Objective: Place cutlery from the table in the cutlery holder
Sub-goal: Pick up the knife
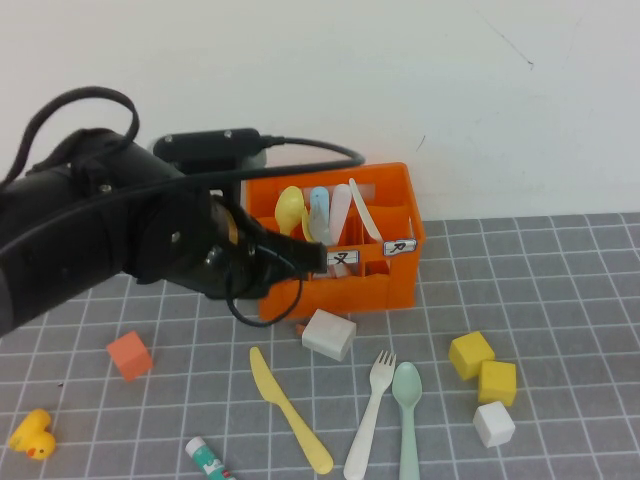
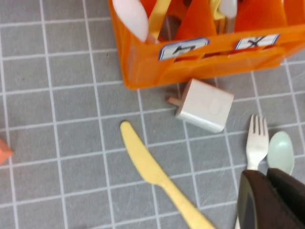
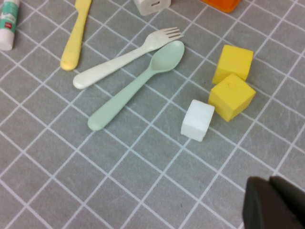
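Glossy orange plastic cutlery holder [image 1: 385, 285], smooth matt plastic knife [image 1: 288, 410], matt grey table [image 1: 560, 300]

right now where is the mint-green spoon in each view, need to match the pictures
High view: the mint-green spoon lies near the bottom edge, right of centre, beside the white fork.
Left wrist view: only its bowl shows at the right edge, above the shut left gripper.
Right wrist view: the whole spoon lies diagonally, upper centre.
Shared landmark: the white fork, alongside it in all three.
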You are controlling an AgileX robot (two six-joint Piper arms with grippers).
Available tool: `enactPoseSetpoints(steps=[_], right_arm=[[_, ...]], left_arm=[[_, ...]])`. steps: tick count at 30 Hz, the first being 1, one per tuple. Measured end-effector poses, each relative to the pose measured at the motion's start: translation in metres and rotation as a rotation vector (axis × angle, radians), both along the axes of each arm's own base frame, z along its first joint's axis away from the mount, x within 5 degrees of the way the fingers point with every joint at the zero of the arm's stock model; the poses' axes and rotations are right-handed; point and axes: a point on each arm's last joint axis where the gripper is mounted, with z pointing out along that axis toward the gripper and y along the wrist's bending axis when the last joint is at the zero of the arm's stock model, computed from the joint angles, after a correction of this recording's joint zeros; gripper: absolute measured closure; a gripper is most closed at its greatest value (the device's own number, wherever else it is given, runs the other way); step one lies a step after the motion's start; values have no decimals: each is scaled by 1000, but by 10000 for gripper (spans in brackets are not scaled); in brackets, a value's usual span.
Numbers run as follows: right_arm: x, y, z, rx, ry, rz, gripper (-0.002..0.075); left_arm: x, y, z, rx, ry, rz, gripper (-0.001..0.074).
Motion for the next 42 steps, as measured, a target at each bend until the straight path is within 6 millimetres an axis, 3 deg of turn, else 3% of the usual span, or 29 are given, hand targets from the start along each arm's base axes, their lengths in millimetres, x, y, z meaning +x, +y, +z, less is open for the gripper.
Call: enactPoseSetpoints(steps=[5,12,19,21,28,37,42], right_arm=[[0,0,0,-2,-3,4,729],[0,0,0,-4,-5,7,729],[0,0,0,2,-5,5,729],[0,0,0,0,-6,10,729],[-1,1,0,1,1,20,729],[-2,2,0,9,9,26,729],[-2,2,0,12,15,31,729]], left_arm=[[-7,4,-24,12,61,32,734],[-30,14,-86,-28,174,106,734],[-24,8,-114,-41,203,103,724],[-22,5,-123,-58,232,123,678],[-6,-15,-155,-84,385,174,384],[20,-35,-188,-36,484,176,333],[22,-35,-189,-4,487,155,335]])
